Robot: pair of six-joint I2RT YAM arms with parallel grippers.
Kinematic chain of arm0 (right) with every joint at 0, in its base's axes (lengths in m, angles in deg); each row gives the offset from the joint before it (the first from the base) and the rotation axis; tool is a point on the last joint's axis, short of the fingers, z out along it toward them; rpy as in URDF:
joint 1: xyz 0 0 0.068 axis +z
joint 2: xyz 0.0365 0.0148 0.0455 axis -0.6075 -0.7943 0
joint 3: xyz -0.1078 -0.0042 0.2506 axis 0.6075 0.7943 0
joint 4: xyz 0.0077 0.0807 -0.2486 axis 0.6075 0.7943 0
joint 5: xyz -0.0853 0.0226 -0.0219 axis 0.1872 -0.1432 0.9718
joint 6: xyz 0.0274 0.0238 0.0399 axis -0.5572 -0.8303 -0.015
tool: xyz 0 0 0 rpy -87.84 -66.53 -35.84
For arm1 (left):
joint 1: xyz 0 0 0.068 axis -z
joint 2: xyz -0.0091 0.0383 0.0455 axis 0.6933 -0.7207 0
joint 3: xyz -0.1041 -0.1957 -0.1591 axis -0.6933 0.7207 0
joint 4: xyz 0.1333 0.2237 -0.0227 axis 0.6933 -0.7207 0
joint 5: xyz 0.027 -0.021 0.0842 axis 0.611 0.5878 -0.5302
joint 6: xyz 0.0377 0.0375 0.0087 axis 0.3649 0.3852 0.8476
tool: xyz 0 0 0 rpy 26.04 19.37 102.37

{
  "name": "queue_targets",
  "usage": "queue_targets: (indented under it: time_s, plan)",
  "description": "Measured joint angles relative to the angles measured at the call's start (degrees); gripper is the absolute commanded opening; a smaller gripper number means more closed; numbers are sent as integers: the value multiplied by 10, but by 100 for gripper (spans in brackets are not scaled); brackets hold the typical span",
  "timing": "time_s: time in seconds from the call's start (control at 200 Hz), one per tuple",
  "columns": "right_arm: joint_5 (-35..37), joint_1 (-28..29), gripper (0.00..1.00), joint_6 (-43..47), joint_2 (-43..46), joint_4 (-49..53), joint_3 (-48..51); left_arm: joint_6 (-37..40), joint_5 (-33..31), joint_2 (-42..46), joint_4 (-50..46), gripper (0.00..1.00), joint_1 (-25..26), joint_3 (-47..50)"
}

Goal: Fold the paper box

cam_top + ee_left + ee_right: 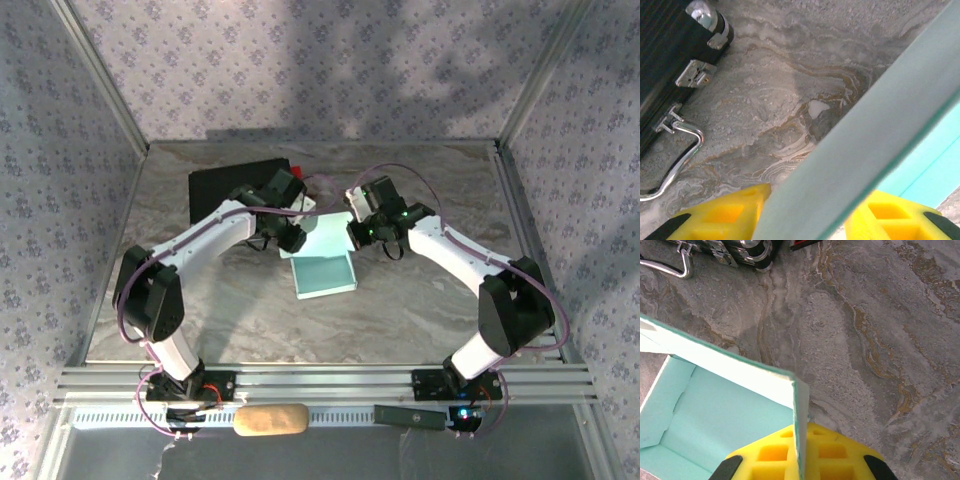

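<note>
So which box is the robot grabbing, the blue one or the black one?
The light-blue paper box: its card sits between the jaws of the left gripper and right gripper. The black case lies behind, untouched.

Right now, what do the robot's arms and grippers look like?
The left arm and right arm have white links, black joints and purple cables alongside. The left gripper and right gripper have black bodies and yellow fingers with square hollows. Green lights glow near the right gripper.
</note>
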Motion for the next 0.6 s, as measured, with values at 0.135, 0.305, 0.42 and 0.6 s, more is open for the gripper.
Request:
queue_targets:
  time_s: [0.135, 0.305, 0.42, 0.6]
  plan:
    - [1, 0, 0, 0, 0, 0, 0, 17, 1, 1, -6, 37, -14, 5]
    - [3, 0, 0, 0, 0, 4, -1, 34, 1, -6, -18, 32, -22, -4]
    - [5, 0, 0, 0, 0, 4, -1, 34, 1, -7, -18, 28, -22, -4]
    - [5, 2, 0, -5, 0, 5, -2, 33, 1, -8, -18, 18, -22, -4]
